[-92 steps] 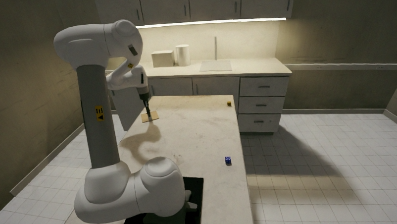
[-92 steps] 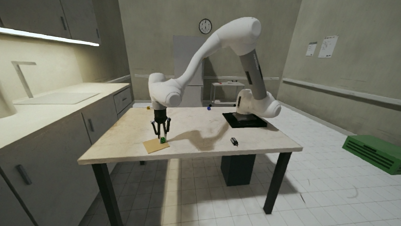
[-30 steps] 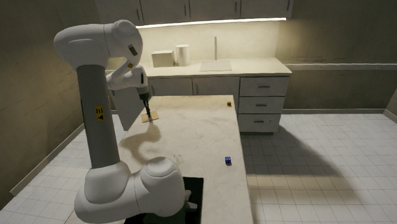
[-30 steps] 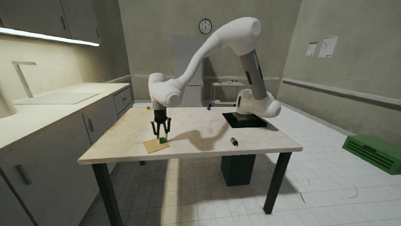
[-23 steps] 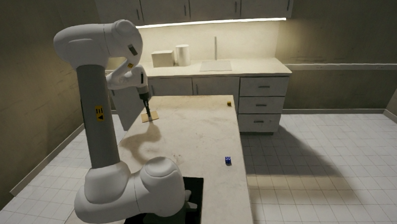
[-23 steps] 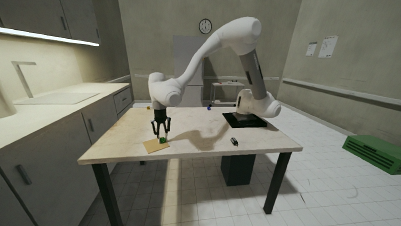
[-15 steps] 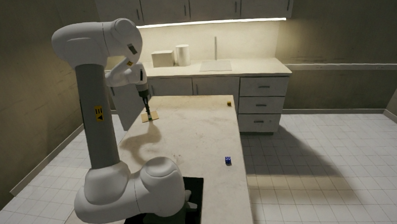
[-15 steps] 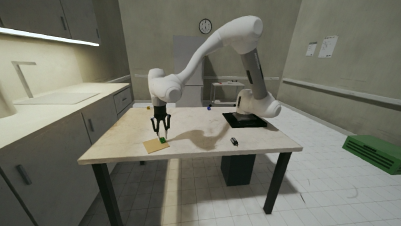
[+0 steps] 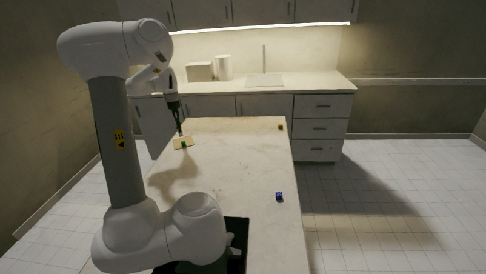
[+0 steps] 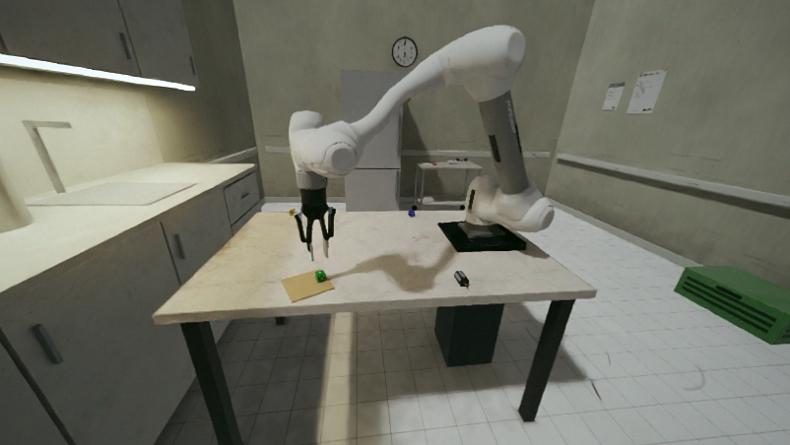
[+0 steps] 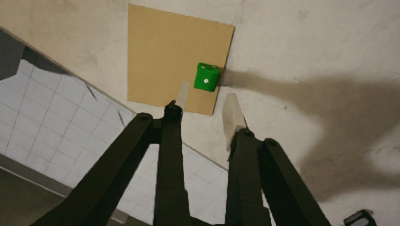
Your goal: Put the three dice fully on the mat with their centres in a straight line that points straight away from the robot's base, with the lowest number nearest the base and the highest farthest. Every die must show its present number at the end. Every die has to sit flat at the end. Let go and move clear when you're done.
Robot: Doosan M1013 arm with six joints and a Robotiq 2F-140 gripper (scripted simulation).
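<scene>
A small tan mat [image 9: 188, 139] [image 10: 298, 288] [image 11: 160, 55] lies near the table's far left edge as the top view shows it. A green die [image 9: 183, 143] [image 10: 319, 275] [image 11: 206, 77] sits flat on the mat, close to one edge. My gripper [image 9: 180, 133] [image 10: 317, 255] [image 11: 206, 98] hangs a little above the die, fingers apart and empty. A yellow die [image 9: 280, 126] [image 10: 291, 211] sits at the table's far corner, off the mat. A blue die [image 9: 279, 195] [image 10: 411, 213] sits near the table's right edge, off the mat.
The table [image 9: 238, 163] [image 10: 248, 259] carries the robot's black base plate [image 10: 481, 237] and a small black object [image 10: 460, 278] [image 11: 360, 218] near one edge. A kitchen counter [image 9: 306, 81] with drawers stands behind the table.
</scene>
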